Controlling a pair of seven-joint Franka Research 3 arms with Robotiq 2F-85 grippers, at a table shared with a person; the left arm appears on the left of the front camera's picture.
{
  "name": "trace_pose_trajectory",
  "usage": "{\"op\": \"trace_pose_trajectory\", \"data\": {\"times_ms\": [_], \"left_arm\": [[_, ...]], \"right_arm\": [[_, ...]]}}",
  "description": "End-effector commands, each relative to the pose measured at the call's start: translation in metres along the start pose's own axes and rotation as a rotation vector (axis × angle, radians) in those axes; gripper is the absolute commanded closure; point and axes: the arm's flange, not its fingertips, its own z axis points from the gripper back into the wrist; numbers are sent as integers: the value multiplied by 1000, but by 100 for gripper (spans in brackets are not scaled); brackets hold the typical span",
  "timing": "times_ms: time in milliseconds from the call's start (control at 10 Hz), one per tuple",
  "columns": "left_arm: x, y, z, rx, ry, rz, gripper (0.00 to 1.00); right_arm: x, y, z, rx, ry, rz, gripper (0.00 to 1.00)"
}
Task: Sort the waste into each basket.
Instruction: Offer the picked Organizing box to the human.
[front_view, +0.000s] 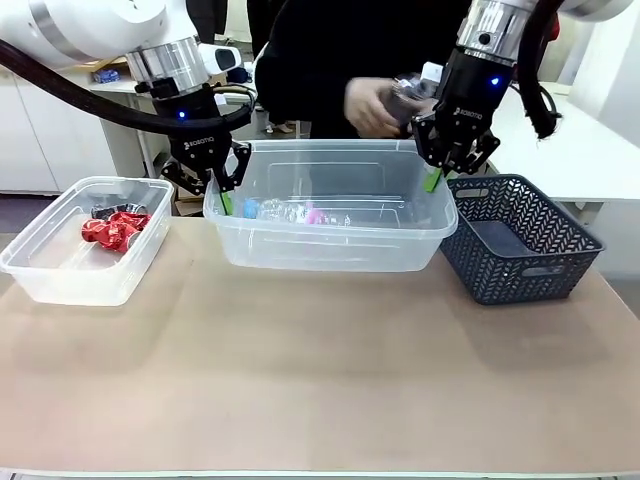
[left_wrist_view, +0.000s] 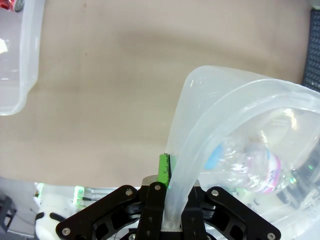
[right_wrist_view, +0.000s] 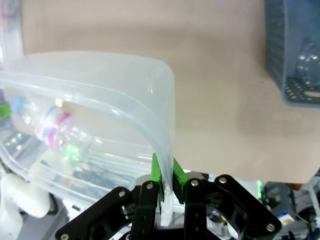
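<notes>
Pinching the left end rim of the middle clear tub (front_view: 330, 250) with the left claw (front_view: 224, 195), green pads (front_view: 226, 203) pressed together on the plastic wall. Pinching the right end rim of that same tub with the right claw (front_view: 437, 178), likewise clamped onto the rim. Lying inside that tub, on its floor toward the left end: a clear bottle (front_view: 285, 211) with a pale blue cap and a pink label. Hovering above that tub's far rim, just beside the right claw: a person's hand (front_view: 368, 105) gripping another clear bottle (front_view: 410, 92). Sitting left of that tub, a little apart: a second clear tub (front_view: 60, 278) containing crushed red cans (front_view: 112, 232). Standing right of that tub, just beside it: a dark lattice basket (front_view: 520, 255). Resting on the tan table (front_view: 320, 380): only the left tub and the basket, the middle tub being held up above it.
</notes>
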Motion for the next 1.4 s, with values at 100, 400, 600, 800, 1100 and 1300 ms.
{"op": "trace_pose_trajectory", "data": {"times_ms": [100,400,600,800,1100,1300], "left_arm": [[1,7,3,-9,-26,27,96],[1,7,3,-9,-26,27,96],[1,7,3,-9,-26,27,96],[1,7,3,-9,-26,27,96],[1,7,3,-9,-26,27,96],[1,7,3,-9,-26,27,96]], "right_arm": [[-1,1,3,7,2,27,93],[-1,1,3,7,2,27,93],[-1,1,3,7,2,27,93],[-1,1,3,7,2,27,93],[-1,1,3,7,2,27,93],[-1,1,3,7,2,27,93]]}}
